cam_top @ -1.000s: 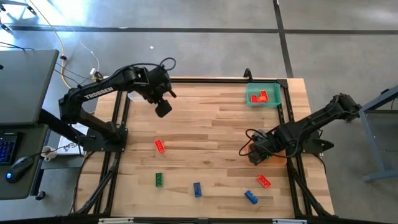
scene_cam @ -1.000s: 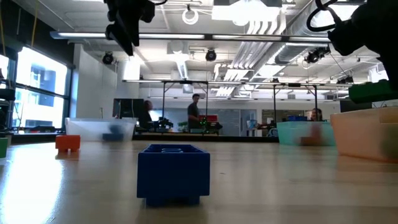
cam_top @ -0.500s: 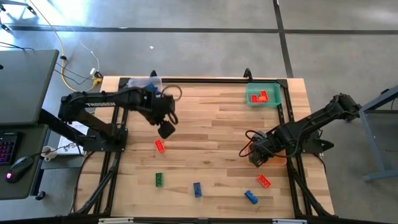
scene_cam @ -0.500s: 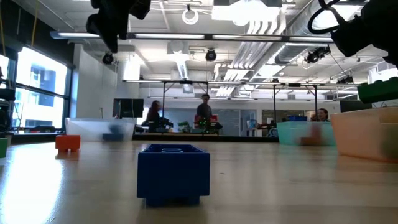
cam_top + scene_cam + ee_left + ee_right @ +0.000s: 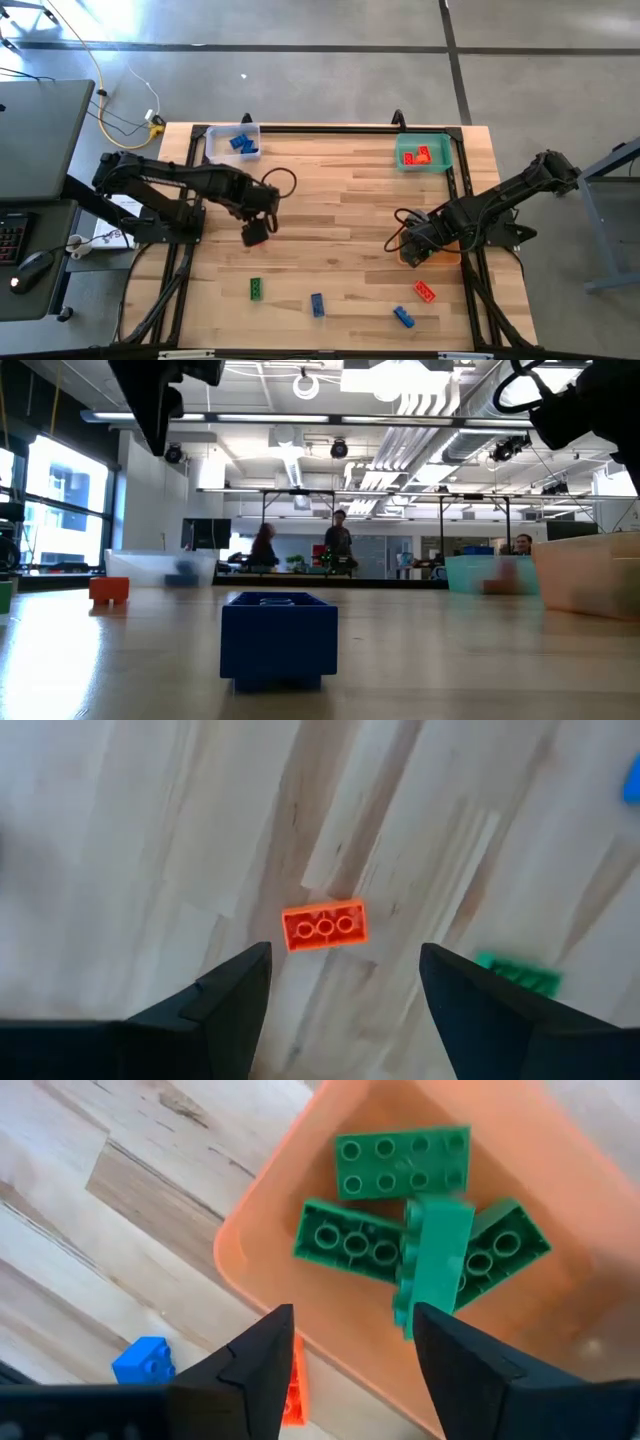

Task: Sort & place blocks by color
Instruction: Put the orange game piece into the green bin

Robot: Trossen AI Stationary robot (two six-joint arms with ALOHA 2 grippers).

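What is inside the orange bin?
Green blocks lie piled in the orange bin, seen from the right wrist view. At least three show, one tilted on top. The open right gripper hangs above. Anything beneath the pile is hidden.

Pale striped wood is showing across the tabletop (image 5: 340,210). Green blocks (image 5: 400,1230) are lying in an orange bin (image 5: 260,1270), red blocks (image 5: 421,155) in a teal bin (image 5: 405,146), blue blocks (image 5: 238,142) in a clear bin (image 5: 215,140). Both arms are showing dark.
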